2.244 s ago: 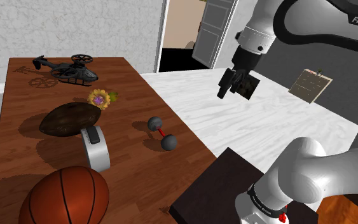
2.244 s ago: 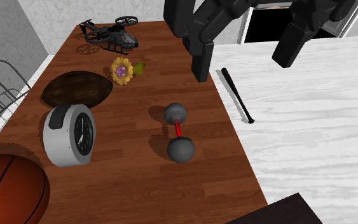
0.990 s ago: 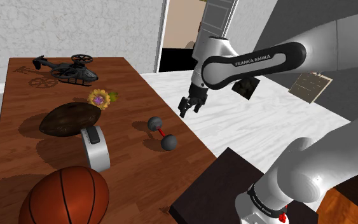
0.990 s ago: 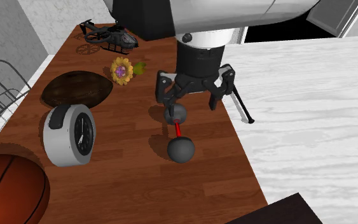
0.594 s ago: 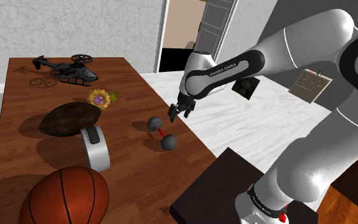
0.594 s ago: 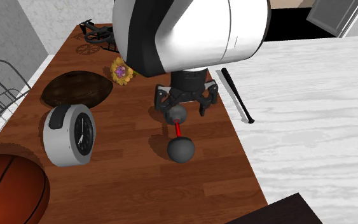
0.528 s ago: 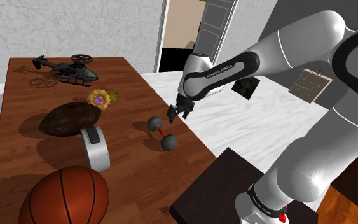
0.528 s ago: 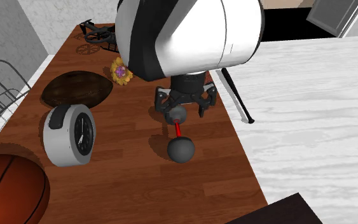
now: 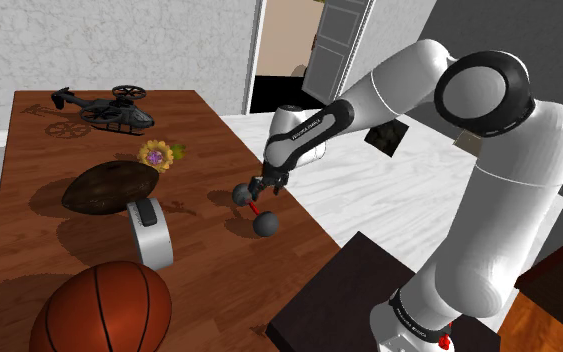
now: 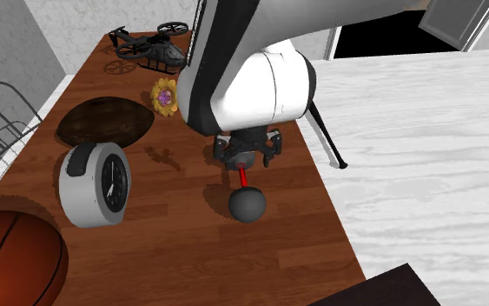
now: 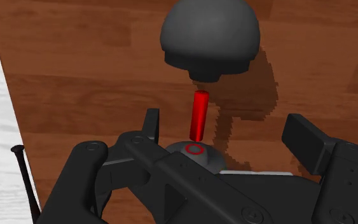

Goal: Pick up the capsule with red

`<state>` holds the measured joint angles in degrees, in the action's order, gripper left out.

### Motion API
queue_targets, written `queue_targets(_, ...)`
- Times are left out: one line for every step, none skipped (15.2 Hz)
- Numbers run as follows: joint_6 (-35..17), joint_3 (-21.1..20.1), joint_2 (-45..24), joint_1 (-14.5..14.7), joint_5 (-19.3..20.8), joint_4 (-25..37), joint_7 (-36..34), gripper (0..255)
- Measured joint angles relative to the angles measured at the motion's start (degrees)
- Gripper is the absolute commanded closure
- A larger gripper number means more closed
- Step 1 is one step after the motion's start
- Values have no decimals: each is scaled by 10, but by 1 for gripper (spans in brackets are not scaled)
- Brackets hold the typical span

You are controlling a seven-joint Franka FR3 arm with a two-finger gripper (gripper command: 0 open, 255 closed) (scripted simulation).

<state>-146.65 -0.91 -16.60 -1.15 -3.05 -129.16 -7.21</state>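
The capsule is a dumbbell-shaped piece: two dark grey balls joined by a thin red rod [image 9: 255, 210] [image 10: 242, 177] [image 11: 199, 113], lying on the brown wooden table [image 9: 209, 270] near its edge. My black gripper [image 9: 253, 189] [image 10: 247, 155] [image 11: 225, 127] is down at the ball farther from the stand. It is open, with one finger on each side of that ball and a gap visible at the pads. The other ball [image 10: 247, 204] [image 11: 210, 35] lies free ahead of the fingers.
On the table there are also a grey alarm clock [image 10: 95, 184], a basketball [image 9: 104, 310], a brown football [image 9: 109, 187], a flower [image 9: 156, 153] and a toy helicopter [image 9: 109, 110]. A black bat [image 10: 325, 130] lies on the white floor beside the table edge. The dark stand [image 9: 369, 290] is lower right.
The arm swung in from high above the floor, came down over the table edge and lowered onto the capsule's far ball. The capsule has not moved.
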Motion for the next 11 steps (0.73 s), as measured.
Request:
queue_targets(-8,1,-26,-2,-1,18,1,0)
queue_targets(-15,1,-54,0,-1,38,-2,0)
queue_targets(-20,2,-75,-2,-2,53,-2,0)
queue_targets(-24,2,-98,0,-2,71,-5,0)
queue_targets(-30,2,-117,-1,-3,84,-6,0)
queue_targets(-34,2,-132,0,-3,95,-8,0)
queue_targets(-40,2,-142,1,-4,98,-8,0)
queue_targets(-46,2,-153,-1,-4,104,-7,0)
queue_targets(-50,2,-162,-1,-4,108,-6,0)
queue_targets(-55,2,-169,-1,-5,110,-6,0)
queue_targets(-59,2,-175,-1,-5,111,-6,0)
